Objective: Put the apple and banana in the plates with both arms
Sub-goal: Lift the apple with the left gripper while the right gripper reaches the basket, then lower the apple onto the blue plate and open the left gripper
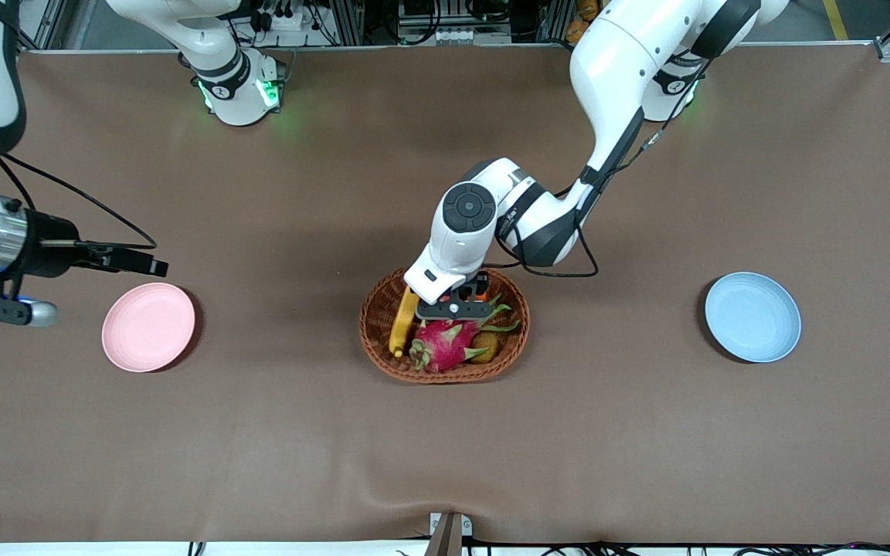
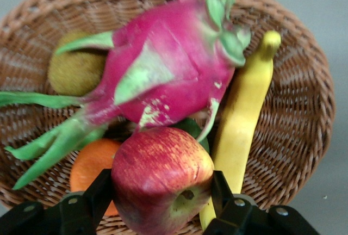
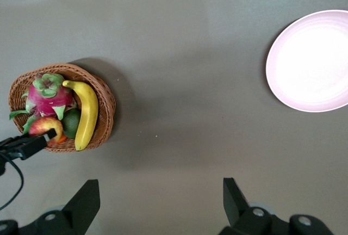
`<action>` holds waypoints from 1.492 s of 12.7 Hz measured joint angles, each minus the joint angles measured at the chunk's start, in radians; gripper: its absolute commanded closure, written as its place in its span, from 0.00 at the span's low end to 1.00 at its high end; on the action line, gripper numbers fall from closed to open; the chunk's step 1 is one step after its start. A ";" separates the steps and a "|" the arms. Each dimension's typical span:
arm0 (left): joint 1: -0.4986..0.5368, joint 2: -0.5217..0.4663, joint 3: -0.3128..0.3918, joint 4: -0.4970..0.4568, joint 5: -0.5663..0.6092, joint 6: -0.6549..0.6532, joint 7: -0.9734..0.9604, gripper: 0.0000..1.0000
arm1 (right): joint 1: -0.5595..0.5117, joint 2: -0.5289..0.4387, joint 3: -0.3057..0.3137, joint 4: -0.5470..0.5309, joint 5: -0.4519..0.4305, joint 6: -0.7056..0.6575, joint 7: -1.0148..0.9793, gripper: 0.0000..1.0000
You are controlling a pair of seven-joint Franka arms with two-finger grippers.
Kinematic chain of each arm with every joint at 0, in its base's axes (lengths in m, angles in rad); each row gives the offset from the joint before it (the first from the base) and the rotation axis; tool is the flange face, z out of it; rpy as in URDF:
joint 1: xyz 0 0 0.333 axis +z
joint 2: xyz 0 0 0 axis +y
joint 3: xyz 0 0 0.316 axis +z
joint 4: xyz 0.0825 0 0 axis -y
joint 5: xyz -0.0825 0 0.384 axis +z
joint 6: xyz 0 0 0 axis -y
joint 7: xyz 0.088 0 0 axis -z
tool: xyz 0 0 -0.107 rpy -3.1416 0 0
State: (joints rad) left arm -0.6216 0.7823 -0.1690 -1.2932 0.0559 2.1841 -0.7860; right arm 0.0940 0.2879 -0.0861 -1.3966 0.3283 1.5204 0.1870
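Observation:
The red apple (image 2: pixel 160 175) is held just above the wicker basket (image 1: pixel 445 377) at the table's middle. My left gripper (image 1: pixel 456 309) is just above the basket, its two fingers pressed against the apple's sides; it also shows in the left wrist view (image 2: pixel 163 183). The yellow banana (image 1: pixel 402 320) lies along the basket's wall toward the right arm's end. The pink plate (image 1: pixel 147 326) is bare at the right arm's end, the blue plate (image 1: pixel 752 316) bare at the left arm's end. My right gripper (image 3: pixel 161 191) is open and empty, held over the table beside the pink plate (image 3: pixel 312 61).
The basket also holds a pink dragon fruit (image 1: pixel 445 344), a brown kiwi (image 1: pixel 485 344), an orange (image 2: pixel 89 164) and a dark green fruit (image 3: pixel 69 121). Brown cloth covers the table. The left arm's wrist hangs over the basket's rim nearest the bases.

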 measured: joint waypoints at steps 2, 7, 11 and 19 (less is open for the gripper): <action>0.054 -0.063 0.008 0.027 0.000 -0.076 0.000 1.00 | 0.021 0.026 0.000 -0.001 0.000 0.002 0.000 0.00; 0.323 -0.293 0.005 0.031 -0.015 -0.322 0.198 1.00 | 0.081 0.107 0.001 -0.001 -0.006 0.057 0.000 0.00; 0.497 -0.304 0.005 -0.009 -0.020 -0.339 0.340 1.00 | 0.151 0.143 0.002 -0.001 -0.074 0.066 -0.002 0.00; 0.781 -0.286 0.010 -0.155 -0.019 -0.378 0.693 1.00 | 0.492 0.243 0.004 -0.002 -0.176 0.311 0.071 0.00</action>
State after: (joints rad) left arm 0.1593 0.4965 -0.1593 -1.4479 0.0364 1.8062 -0.0927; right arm 0.5858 0.5312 -0.0820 -1.3985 0.1528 1.8310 0.2578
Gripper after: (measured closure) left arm 0.225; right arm 0.000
